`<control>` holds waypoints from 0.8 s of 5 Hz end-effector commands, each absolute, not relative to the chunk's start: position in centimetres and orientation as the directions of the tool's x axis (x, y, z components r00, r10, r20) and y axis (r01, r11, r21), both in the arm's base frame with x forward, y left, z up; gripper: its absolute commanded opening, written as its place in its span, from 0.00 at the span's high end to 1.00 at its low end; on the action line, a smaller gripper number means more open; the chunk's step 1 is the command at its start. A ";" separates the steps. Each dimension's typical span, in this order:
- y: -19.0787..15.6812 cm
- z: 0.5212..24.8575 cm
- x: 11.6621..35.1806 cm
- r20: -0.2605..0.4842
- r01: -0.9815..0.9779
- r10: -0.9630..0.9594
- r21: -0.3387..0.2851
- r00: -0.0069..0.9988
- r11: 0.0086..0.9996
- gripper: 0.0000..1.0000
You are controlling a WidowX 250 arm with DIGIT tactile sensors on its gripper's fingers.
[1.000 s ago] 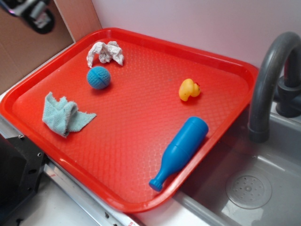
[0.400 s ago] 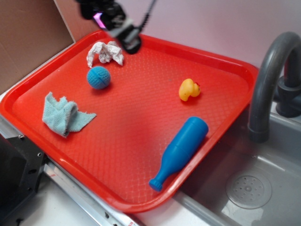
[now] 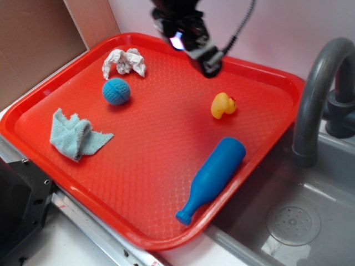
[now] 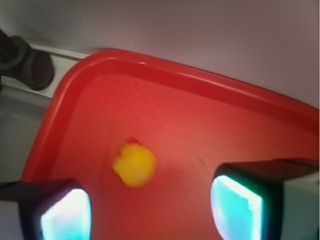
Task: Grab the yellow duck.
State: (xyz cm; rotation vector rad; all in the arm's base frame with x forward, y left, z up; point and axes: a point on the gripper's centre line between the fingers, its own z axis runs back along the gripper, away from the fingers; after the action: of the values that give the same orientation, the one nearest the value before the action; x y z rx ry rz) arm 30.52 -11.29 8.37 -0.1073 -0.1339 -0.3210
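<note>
Pale wall backs a counter with a red tray (image 3: 166, 183) on it and a grey sink (image 3: 310, 221) with a dark faucet (image 3: 319, 83) at the right edge; brown cardboard (image 3: 33, 44) stands at the far left corner. No writing or brand can be read anywhere. The duck (image 3: 223, 105) sits on the tray toward the far right corner, apart from everything else, its red beak pointing toward the faucet side and its body running roughly left to right. The hand (image 3: 208, 64) hangs above the tray's far edge, just left of and behind the duck, holding nothing; in the wrist view its two fingers (image 4: 235, 205) stand spread wide with the blurred duck (image 4: 133, 164) between and beyond them. A bottle (image 3: 213, 177), ball (image 3: 116, 91), blue cloth (image 3: 75, 136) and white rag (image 3: 123, 62) also lie on the tray.
</note>
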 end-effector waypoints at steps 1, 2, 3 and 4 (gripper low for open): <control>-14.3 6.5 31.3 0.123 0.417 -0.402 -0.137 0.907 0.899 0.00; -14.3 5.5 30.9 0.078 0.440 -0.433 -0.117 0.898 0.890 0.00; -14.1 4.5 30.7 0.035 0.433 -0.432 -0.097 0.901 0.896 0.00; -14.1 3.7 30.5 -0.008 0.424 -0.426 -0.069 0.905 0.903 0.00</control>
State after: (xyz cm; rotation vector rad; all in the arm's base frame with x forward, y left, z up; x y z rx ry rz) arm 30.15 -12.76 2.19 -0.0549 0.0823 -0.4209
